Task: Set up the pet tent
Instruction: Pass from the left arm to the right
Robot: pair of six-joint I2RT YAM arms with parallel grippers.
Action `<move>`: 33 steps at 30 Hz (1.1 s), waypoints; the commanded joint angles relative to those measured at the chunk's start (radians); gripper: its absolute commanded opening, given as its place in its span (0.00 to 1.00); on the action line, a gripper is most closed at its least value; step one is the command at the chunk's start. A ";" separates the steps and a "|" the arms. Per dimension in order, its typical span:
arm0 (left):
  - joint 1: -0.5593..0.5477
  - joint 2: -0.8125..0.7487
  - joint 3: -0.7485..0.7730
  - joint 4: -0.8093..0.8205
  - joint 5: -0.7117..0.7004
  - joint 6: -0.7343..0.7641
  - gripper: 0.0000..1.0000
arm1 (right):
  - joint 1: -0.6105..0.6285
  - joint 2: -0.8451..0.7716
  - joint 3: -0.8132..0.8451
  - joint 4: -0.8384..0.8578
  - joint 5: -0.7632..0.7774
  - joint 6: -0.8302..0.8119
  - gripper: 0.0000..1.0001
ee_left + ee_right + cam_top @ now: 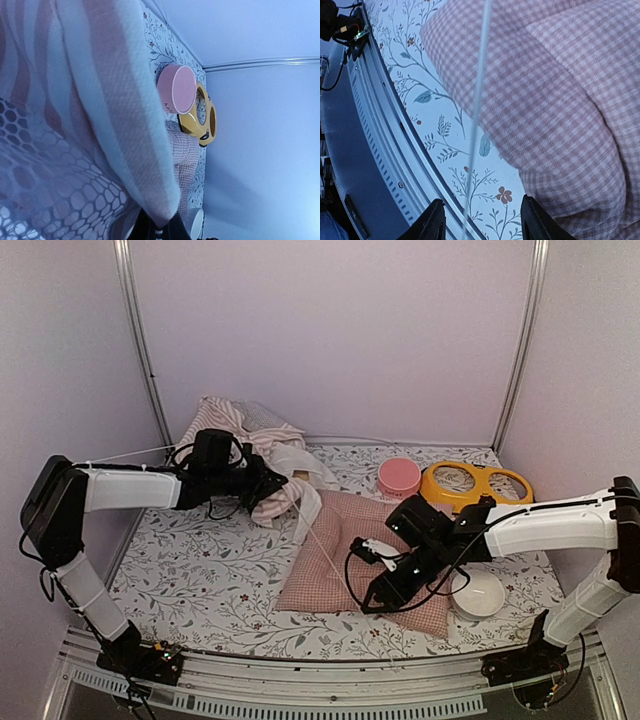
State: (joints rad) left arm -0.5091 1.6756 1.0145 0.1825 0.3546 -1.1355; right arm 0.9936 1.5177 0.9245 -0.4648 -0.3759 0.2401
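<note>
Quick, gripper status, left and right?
Left gripper: closed on the pet tent fabric.
Right gripper: open, thin white pole passing between its fingers, not gripped.

Our left arm point(130, 488) stretches level toward the cushion's point(335, 530) far-left corner, left tool point(268, 487) clamped shut on the pet tent point(250, 420); our right arm point(550, 525) bends low over the cushion, right tool's point(378, 552) fingers parted.

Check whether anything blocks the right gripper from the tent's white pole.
Nothing visible does. The thin white pole of the pet tent already runs between the open fingers of the right gripper, crossing the checked cushion, not yet clamped.
</note>
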 commanded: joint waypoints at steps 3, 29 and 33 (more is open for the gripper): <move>0.023 -0.040 0.014 0.062 0.020 0.003 0.00 | 0.020 -0.077 -0.114 0.019 -0.164 0.091 0.48; 0.036 -0.043 0.038 0.052 0.032 0.008 0.00 | 0.091 -0.074 -0.261 0.133 -0.229 0.170 0.26; 0.037 -0.045 0.038 0.049 0.032 0.010 0.00 | 0.091 -0.067 -0.257 0.139 -0.222 0.168 0.20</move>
State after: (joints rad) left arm -0.4892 1.6756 1.0164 0.1825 0.3893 -1.1530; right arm 1.0798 1.4433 0.6682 -0.3531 -0.6075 0.4072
